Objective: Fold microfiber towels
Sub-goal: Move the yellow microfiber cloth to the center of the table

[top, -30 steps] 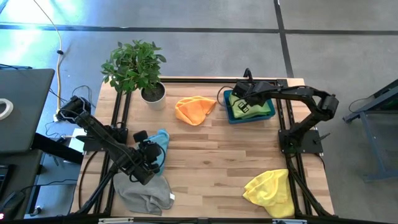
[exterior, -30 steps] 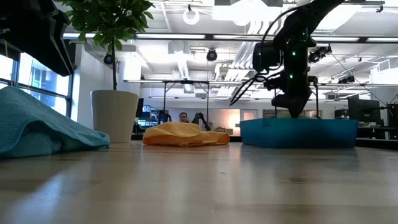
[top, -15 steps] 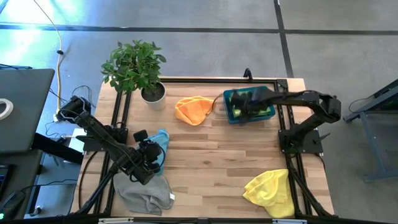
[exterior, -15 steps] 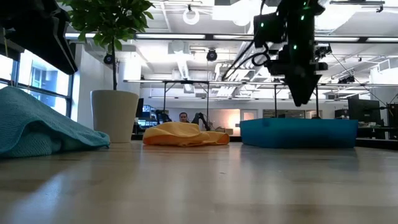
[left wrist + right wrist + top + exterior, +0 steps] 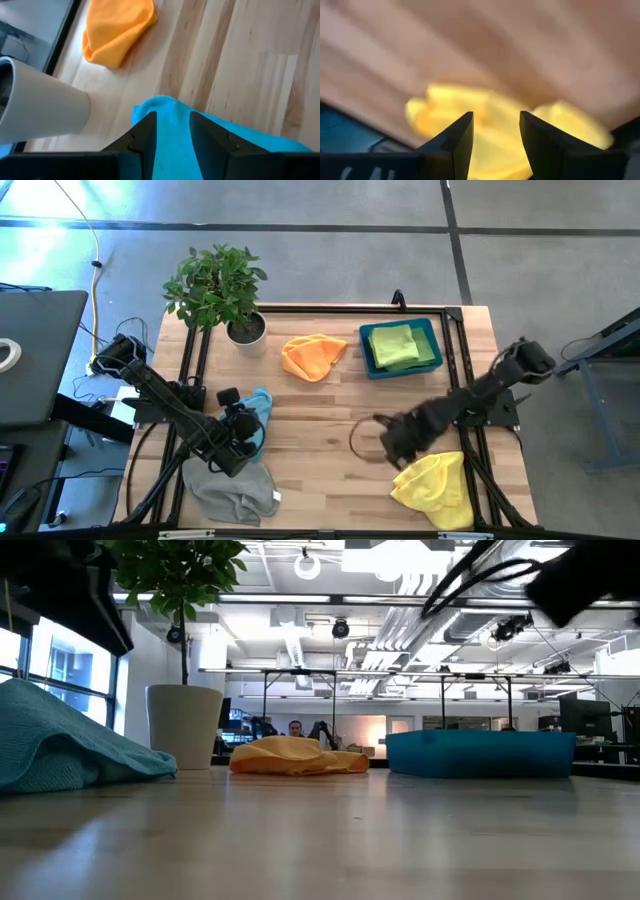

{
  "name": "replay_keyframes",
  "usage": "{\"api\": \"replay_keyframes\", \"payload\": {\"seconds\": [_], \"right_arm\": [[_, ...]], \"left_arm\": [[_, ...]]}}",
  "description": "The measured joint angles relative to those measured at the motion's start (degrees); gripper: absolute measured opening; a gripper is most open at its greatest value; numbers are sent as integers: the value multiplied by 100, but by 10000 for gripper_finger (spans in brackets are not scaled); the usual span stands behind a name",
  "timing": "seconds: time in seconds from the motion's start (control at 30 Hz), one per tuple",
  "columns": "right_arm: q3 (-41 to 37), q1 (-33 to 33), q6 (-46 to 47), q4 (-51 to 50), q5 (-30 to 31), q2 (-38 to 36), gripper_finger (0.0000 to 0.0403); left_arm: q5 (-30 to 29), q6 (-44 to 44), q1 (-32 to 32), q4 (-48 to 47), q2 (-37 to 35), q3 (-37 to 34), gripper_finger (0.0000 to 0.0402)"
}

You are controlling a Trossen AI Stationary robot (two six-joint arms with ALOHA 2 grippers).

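The right gripper (image 5: 395,438) is hovering with its fingers parted and empty, just beside the yellow towel (image 5: 432,483) (crumpled near the table's front edge). The left gripper (image 5: 240,435) is resting partly open over the light blue towel (image 5: 261,405).

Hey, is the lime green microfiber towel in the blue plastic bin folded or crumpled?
Folded: the lime green towel lies flat and squared inside the blue bin.
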Motion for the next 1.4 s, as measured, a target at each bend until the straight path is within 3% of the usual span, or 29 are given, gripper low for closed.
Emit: {"api": "replay_keyframes", "payload": {"seconds": [0.33,0.6,1.13,1.4], "right_arm": [[0,1234,3242,257,-593,2,154],[0,1703,4400,279,-554,40,154],[0,1642,3513,664,-479,1106,154],[0,1008,2223,959,535,1685,154]], "left_arm": [[-303,2,0,24,0,0,106],[-345,2,0,26,0,0,106],[-343,50,0,24,0,0,106],[-215,48,0,24,0,0,106]]}}
